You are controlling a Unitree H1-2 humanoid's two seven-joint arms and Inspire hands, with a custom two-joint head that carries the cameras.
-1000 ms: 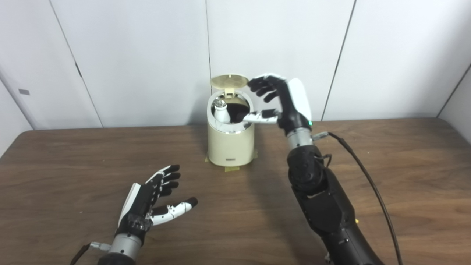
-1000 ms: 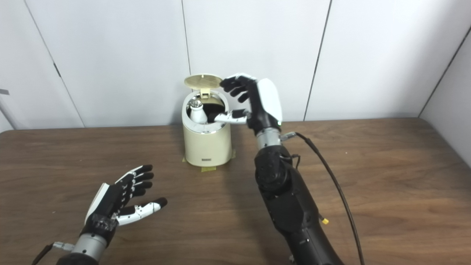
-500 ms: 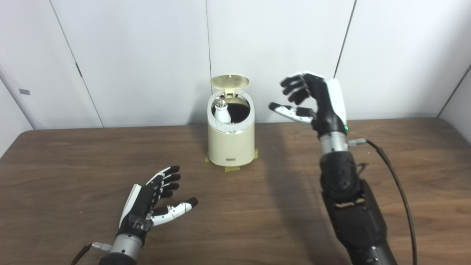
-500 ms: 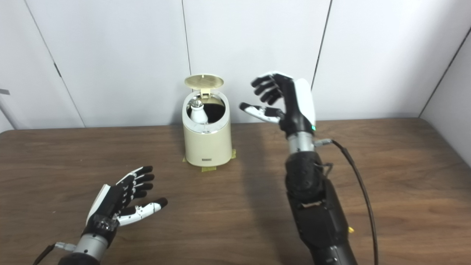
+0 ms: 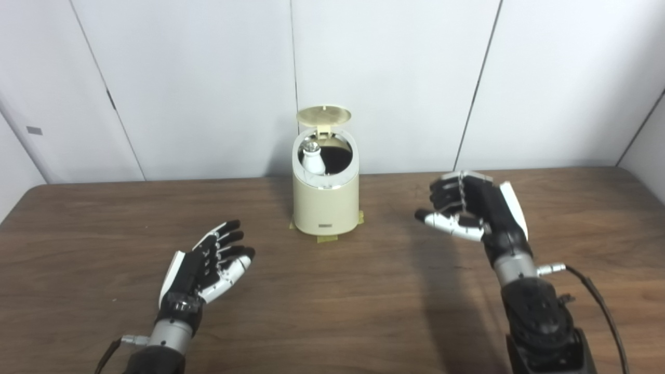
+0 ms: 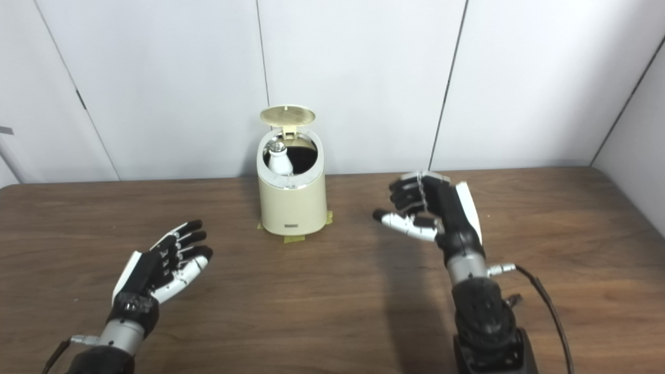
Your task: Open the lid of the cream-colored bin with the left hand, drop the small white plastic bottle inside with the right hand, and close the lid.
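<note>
One small white bottle [image 5: 313, 158] sits inside the cream bin [image 5: 326, 202], lid [image 5: 323, 115] up, nothing blocking it, while the empty, curled right hand [image 5: 470, 208] has dropped tableward and the left hand [image 5: 205, 265] stays open nearby.

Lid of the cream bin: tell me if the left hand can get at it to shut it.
Probably yes. The lid stands upright and open, the left hand is open and empty, and bare table lies between them.
</note>
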